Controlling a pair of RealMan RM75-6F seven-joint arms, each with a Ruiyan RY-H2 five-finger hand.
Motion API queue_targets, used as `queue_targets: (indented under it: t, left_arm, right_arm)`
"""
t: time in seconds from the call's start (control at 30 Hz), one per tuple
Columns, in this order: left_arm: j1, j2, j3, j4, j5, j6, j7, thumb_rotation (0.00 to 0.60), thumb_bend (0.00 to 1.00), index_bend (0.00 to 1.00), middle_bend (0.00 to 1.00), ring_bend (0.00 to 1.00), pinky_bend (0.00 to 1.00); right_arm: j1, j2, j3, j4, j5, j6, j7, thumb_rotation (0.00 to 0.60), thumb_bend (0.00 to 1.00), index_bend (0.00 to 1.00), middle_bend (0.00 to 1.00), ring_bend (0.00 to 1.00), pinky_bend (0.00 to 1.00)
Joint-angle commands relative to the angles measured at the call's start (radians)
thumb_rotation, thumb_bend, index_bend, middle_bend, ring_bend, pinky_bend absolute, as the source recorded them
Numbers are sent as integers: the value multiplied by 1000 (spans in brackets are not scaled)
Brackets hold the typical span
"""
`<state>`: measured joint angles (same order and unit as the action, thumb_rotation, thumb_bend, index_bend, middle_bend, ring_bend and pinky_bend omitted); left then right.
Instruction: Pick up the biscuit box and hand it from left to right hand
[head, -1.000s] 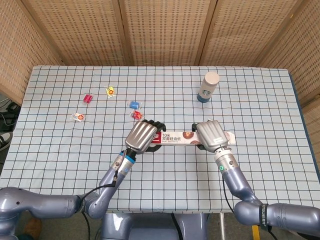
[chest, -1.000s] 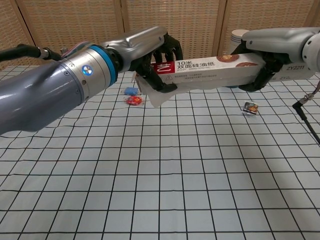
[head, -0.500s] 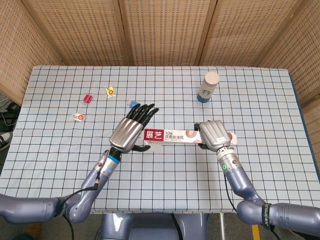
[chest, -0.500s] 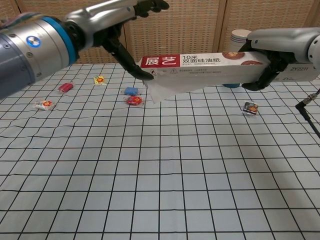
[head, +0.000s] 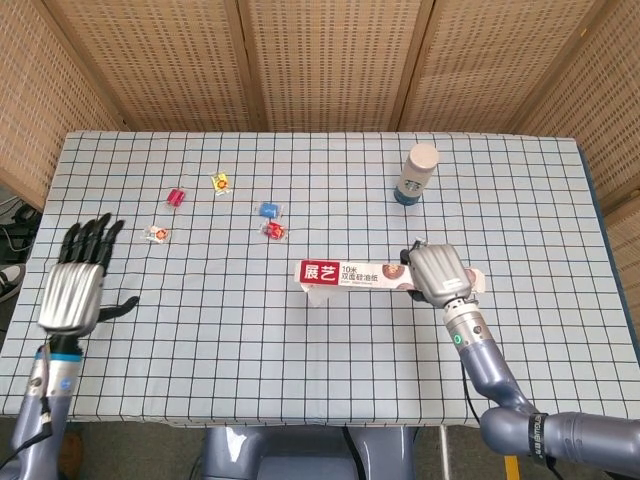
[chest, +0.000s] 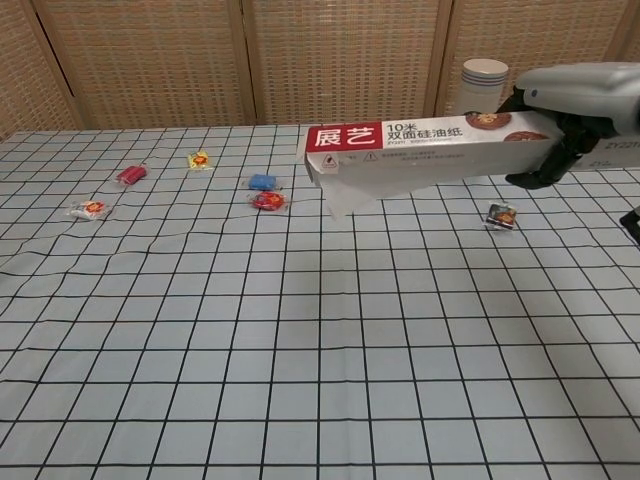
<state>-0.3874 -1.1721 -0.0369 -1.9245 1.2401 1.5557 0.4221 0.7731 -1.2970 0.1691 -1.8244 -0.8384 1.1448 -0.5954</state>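
The biscuit box (head: 350, 273) is a long white carton with a red end panel, hanging level above the table; it also shows in the chest view as the box (chest: 420, 150). My right hand (head: 440, 272) grips its right end, fingers wrapped around it, and shows again at the right edge as the right hand (chest: 580, 110). A loose paper flap hangs under the box's left end. My left hand (head: 75, 280) is far off at the table's left edge, fingers spread, holding nothing. The chest view does not show it.
A lidded paper cup (head: 415, 174) stands at the back right, behind the box. Several small wrapped sweets (head: 270, 220) lie scattered on the checked tablecloth (head: 200, 330) at the back left. Another sweet (chest: 500, 215) lies below the box's right end.
My left hand let go of the box's left end, opened and pulled far back to the left edge. The right hand now carries the box alone, shifted slightly right.
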Motion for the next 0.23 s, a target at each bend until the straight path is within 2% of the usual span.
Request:
queue_targets:
  t: [0.03,0.1,0.23]
  left_arm:
    - [133,29,65,59,-7,63,-170,600,0,0,0,0,0]
    - [161,27,67,100,-16,50,-248,600,0,0,0,0,0]
    - [169,27,58,165,-9,5,-306,600,0,0,0,0,0]
  right_arm:
    - [-4,-4,-6,-3,-6,10,-10,600,693,677,630,749,643]
    - [-8,-10,-13,-5,-12,20,-21,600,693,677,631,750,643]
    - [-13,-14,-20,-16,-17,33,-38,600,693,677,631,749,642]
